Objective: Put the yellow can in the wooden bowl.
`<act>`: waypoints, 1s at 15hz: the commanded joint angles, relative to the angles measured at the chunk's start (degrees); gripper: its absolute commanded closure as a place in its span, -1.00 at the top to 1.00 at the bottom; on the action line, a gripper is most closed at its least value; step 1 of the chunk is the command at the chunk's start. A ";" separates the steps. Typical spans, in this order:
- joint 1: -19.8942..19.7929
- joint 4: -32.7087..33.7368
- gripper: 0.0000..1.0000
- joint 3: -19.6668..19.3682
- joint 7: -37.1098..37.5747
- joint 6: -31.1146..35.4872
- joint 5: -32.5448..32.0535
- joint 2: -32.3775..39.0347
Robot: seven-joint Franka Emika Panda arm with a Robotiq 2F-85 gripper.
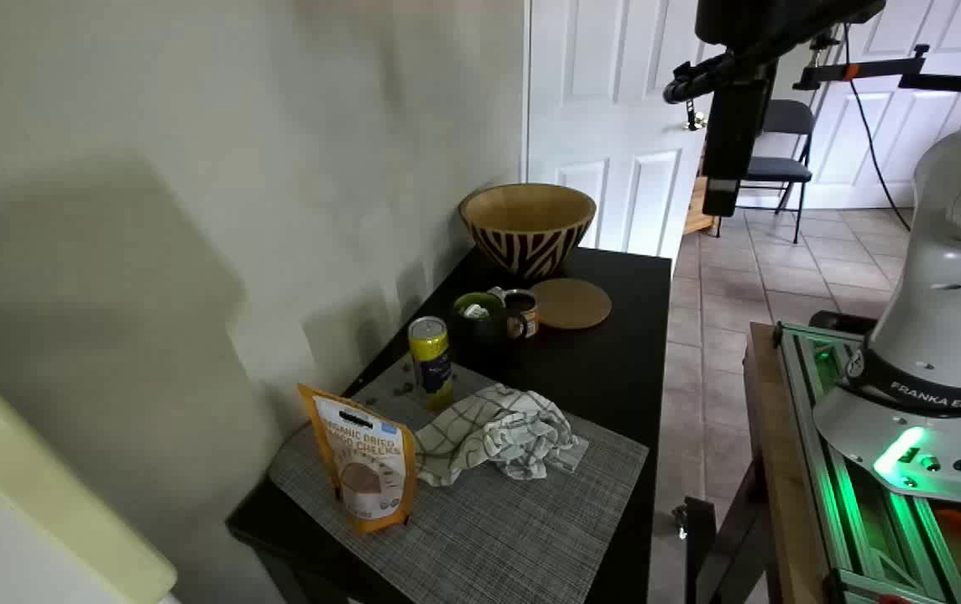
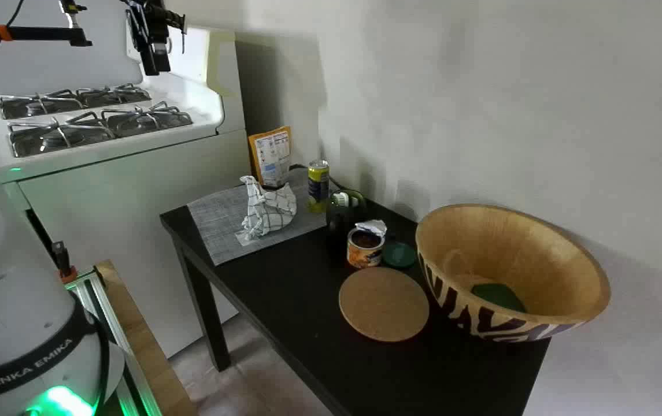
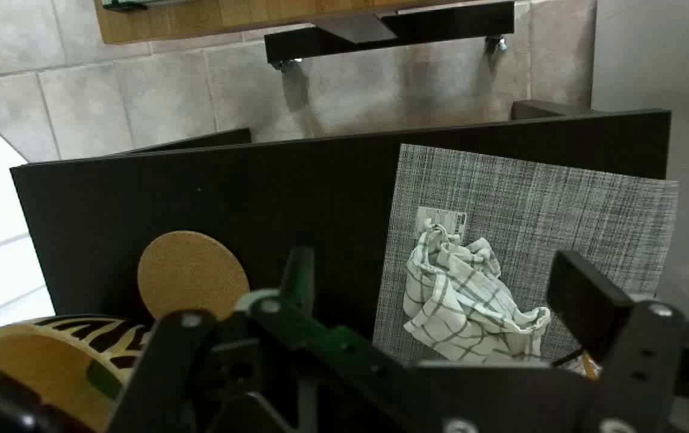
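Observation:
The yellow can stands upright on the grey mat, with a yellow top band and dark blue middle. It also shows in an exterior view; in the wrist view it is hidden. The wooden bowl, zebra-patterned outside, stands at the table's far end; it also shows in an exterior view with a dark green thing inside, and partly in the wrist view. My gripper is open and empty, its fingers wide apart. In both exterior views the gripper hangs high above table height, away from can and bowl.
A checked cloth and an orange snack bag are beside the can on the mat. A dark green mug, an opened tin and a flat disc lie between can and bowl. A wall backs the table.

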 commanded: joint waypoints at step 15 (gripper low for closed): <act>-1.24 -0.01 1.00 -2.84 0.76 0.83 -3.04 -0.54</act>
